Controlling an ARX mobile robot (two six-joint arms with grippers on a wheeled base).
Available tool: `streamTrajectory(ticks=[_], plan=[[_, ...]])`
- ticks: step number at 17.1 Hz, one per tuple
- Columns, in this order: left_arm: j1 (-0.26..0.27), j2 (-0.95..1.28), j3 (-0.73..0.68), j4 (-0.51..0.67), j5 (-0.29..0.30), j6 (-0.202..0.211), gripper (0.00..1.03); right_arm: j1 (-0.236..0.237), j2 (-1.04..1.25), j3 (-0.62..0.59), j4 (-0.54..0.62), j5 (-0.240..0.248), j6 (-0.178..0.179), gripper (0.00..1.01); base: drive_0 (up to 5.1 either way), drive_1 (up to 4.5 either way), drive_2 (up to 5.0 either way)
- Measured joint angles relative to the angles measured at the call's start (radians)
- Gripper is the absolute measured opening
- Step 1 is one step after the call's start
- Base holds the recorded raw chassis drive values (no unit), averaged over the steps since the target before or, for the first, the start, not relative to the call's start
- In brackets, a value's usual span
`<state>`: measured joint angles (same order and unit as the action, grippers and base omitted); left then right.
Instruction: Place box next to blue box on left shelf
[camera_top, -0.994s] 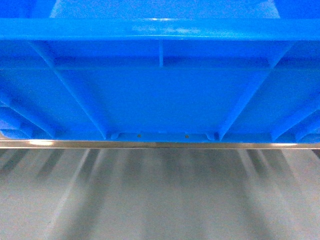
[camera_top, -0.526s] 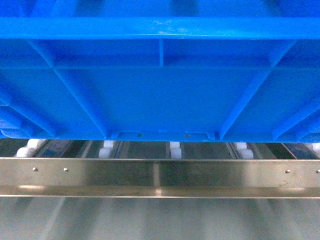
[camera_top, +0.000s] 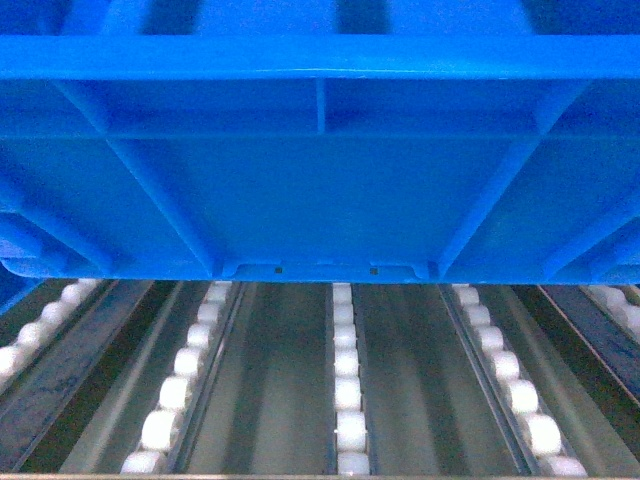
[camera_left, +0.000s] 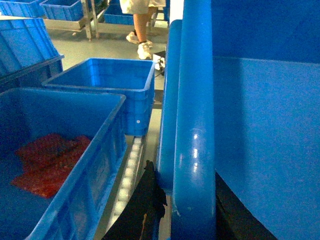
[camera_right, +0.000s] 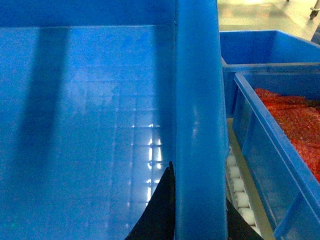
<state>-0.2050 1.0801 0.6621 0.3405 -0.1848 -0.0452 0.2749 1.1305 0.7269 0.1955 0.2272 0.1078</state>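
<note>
Roller rack (camera_top: 345, 400) under box (camera_top: 320, 200), wrist views reveal neighbouring crates (camera_left: 60, 150)

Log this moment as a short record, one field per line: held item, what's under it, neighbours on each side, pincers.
Held item: blue box, raised, side wall facing the head camera
Below it: roller shelf, white rollers bare
Left side: crate with red contents, an empty crate behind it
Right side: crate with red contents
Left pincer: clamped on the box rim
Right pincer: clamped on the box rim
</note>
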Motion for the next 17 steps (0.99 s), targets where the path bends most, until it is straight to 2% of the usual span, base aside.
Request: streamTrajectory(ticks=[4, 17], plan=[[0.0, 0.004, 0.0, 0.0, 0.002, 0.0, 0.16, 0.0, 0.002, 0.0, -0.002, 0.0, 0.0, 0.08, 0.1, 2.56, -2.4], [0.0, 0.004, 0.0, 0.001, 0.002, 0.0, 0.16, 0.0, 0.001, 0.0, -0.002, 0.0, 0.0, 0.08, 0.0, 0.0, 0.0]])
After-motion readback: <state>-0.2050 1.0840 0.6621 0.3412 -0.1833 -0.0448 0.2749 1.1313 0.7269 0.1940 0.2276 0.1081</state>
